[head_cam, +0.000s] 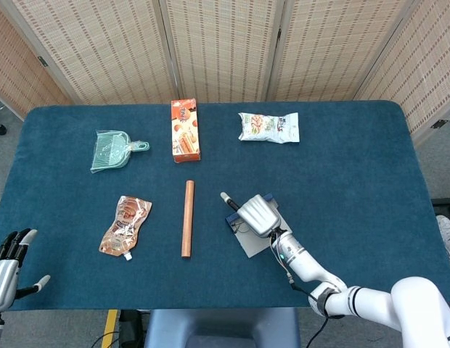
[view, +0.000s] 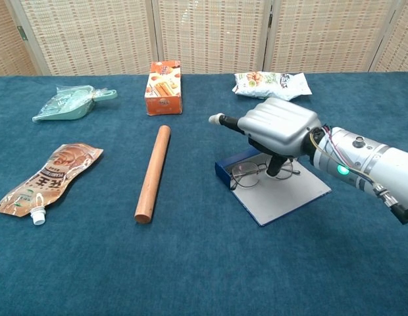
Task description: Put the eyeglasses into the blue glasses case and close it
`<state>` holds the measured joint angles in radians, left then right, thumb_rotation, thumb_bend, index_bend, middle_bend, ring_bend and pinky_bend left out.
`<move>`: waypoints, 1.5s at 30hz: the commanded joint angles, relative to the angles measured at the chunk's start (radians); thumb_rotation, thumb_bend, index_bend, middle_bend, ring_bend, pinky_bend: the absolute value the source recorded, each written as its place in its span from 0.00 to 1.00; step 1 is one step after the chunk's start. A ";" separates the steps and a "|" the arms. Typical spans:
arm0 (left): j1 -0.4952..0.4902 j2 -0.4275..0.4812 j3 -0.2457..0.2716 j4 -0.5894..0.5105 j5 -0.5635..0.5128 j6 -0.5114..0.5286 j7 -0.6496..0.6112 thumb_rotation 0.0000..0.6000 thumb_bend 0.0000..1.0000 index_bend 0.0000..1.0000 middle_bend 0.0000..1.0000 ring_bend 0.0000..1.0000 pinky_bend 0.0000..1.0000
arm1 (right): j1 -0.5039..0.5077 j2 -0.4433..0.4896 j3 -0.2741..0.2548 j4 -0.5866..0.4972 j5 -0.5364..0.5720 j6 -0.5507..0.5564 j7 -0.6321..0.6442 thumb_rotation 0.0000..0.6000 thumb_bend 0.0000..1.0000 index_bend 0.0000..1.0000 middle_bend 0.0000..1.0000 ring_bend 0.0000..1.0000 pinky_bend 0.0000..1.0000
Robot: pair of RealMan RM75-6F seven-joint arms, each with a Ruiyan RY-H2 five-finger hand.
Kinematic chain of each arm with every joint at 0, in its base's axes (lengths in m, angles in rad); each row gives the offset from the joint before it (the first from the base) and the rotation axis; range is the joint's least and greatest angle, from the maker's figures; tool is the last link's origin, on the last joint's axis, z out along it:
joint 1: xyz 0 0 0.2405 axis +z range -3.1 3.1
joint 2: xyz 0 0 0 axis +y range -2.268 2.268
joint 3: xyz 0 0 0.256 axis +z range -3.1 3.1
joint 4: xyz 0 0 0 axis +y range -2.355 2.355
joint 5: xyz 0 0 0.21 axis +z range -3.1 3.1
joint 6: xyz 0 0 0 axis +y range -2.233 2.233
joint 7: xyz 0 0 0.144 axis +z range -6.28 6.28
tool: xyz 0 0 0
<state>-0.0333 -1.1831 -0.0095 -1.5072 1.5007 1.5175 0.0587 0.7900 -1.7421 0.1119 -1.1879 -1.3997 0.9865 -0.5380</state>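
Observation:
The blue glasses case (view: 283, 195) lies open on the table right of centre, its grey inside facing up and its blue wall (view: 223, 171) on the left. The thin-framed eyeglasses (view: 245, 174) lie across it against that wall, with one lens partly hidden. My right hand (view: 278, 128) hangs palm down just over them. One finger sticks out to the left and the others curl down onto the glasses; whether they pinch the frame is hidden. In the head view the right hand (head_cam: 257, 214) covers most of the case (head_cam: 251, 246). My left hand (head_cam: 7, 262) sits at the near left table edge, fingers apart and empty.
A wooden rod (view: 153, 172) lies left of the case. A brown spouted pouch (view: 47, 177) and a green dustpan (view: 70, 103) are further left. An orange box (view: 164, 87) and a snack bag (view: 270, 84) lie at the back.

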 commanded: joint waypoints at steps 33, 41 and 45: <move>0.006 0.007 0.002 -0.017 -0.004 -0.008 0.015 1.00 0.19 0.12 0.12 0.10 0.26 | -0.031 0.055 -0.019 0.064 0.002 -0.017 0.079 1.00 0.11 0.00 0.84 1.00 0.86; 0.003 0.003 0.005 -0.015 -0.001 -0.014 0.016 1.00 0.19 0.12 0.12 0.10 0.26 | 0.001 0.012 0.012 0.127 0.007 -0.027 0.071 1.00 0.11 0.00 0.84 1.00 0.86; 0.005 0.002 0.003 -0.010 -0.004 -0.012 0.012 1.00 0.19 0.12 0.12 0.10 0.26 | 0.017 -0.005 0.025 0.149 0.013 -0.036 0.063 1.00 0.11 0.00 0.84 1.00 0.86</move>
<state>-0.0281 -1.1811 -0.0068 -1.5171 1.4966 1.5058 0.0706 0.8036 -1.7441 0.1336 -1.0421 -1.3886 0.9517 -0.4737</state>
